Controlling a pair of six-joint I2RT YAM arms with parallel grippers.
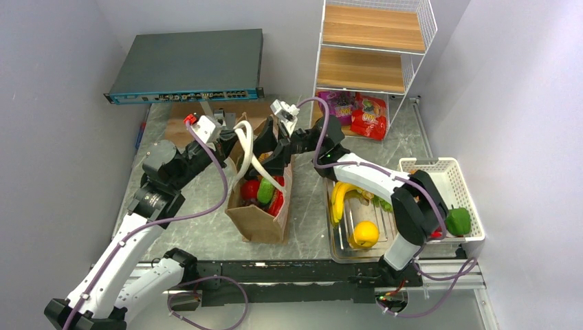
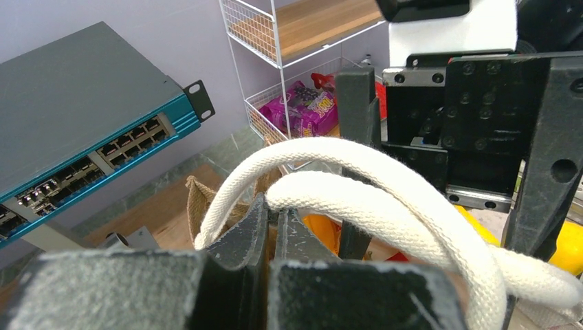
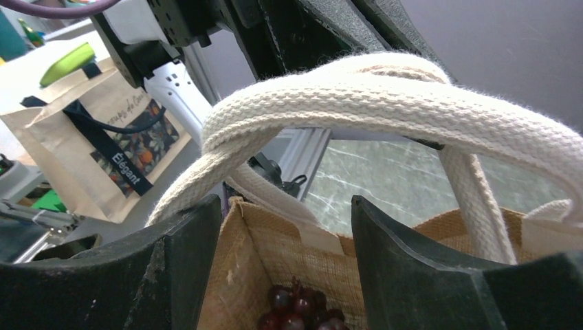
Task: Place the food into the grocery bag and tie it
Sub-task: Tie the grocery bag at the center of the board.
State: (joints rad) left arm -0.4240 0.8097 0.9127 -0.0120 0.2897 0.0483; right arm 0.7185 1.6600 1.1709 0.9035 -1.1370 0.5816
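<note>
Brown kraft-paper grocery bag [image 1: 260, 218] stands upright mid-table. It holds red and green food [image 1: 261, 191], with dark purple grapes [image 3: 297, 311] low against its wall. Its two cream woven rope handles [image 3: 357, 103] cross above the mouth. My left pincer [image 2: 272, 218] is clamped together on one handle. My right pincer [image 3: 285, 213] stands apart, above the bag's mouth beneath the crossed loops. Right of the bag sits a clear plastic tray [image 1: 342, 256] holding a yellow banana [image 1: 338, 196] and a round yellow fruit [image 1: 365, 234].
</note>
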